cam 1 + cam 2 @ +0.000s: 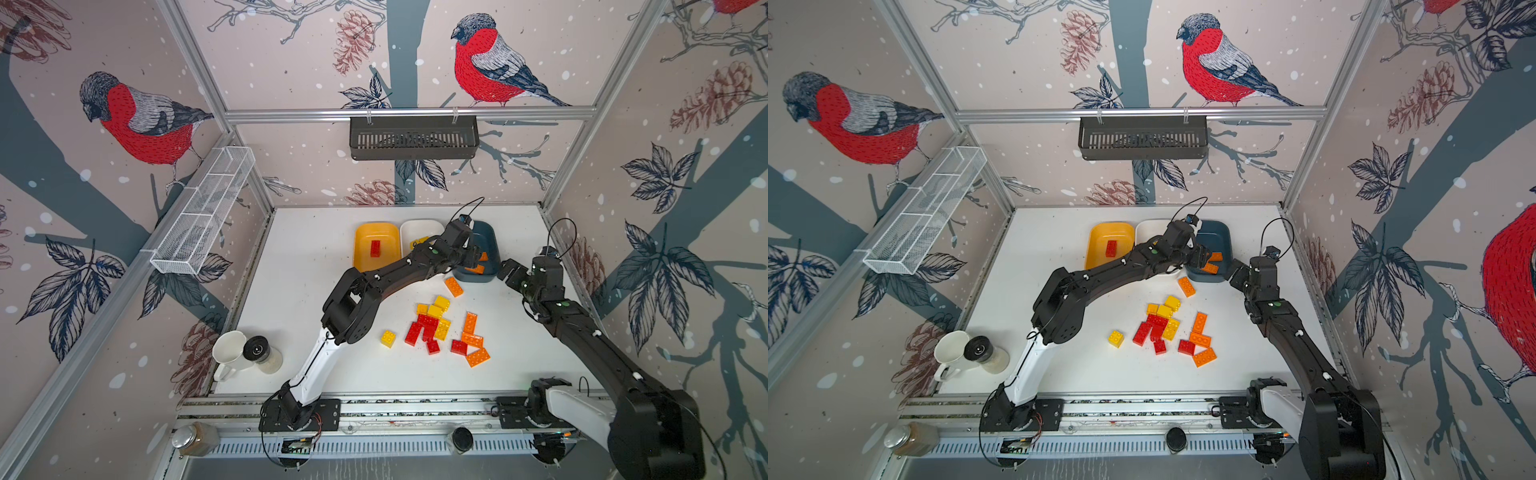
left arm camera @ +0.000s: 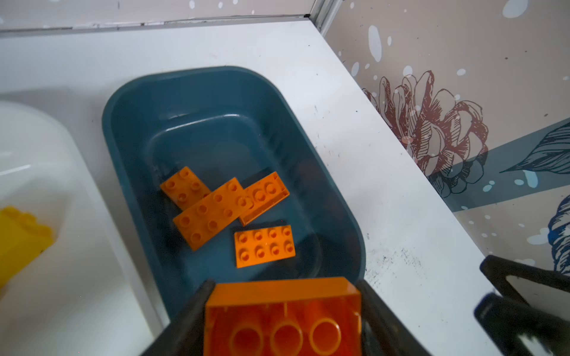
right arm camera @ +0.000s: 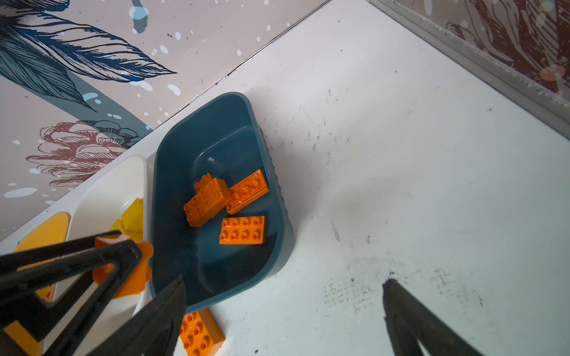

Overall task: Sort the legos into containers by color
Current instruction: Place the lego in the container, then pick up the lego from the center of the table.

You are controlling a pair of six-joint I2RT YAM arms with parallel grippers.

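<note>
My left gripper [image 2: 283, 283] is shut on an orange lego [image 2: 282, 308], underside towards the camera, and hangs over the near end of the dark teal container [image 2: 138, 101]. Several orange legos [image 2: 265, 245] lie inside that container. In both top views the yellow-orange container [image 1: 374, 230] holds a red lego [image 1: 375, 248], and the white container [image 1: 419, 226] holds a yellow one [image 2: 21, 234]. Loose red, yellow and orange legos [image 1: 432, 328] lie mid-table. My right gripper [image 3: 285, 282] stands open over bare table just right of the teal container [image 3: 277, 200].
One orange lego [image 1: 453, 286] lies on the table just in front of the teal container. A white mug [image 1: 228, 353] and a black-lidded jar [image 1: 262, 353] stand front left. A black basket [image 1: 413, 137] and a wire rack [image 1: 203, 212] hang on the walls.
</note>
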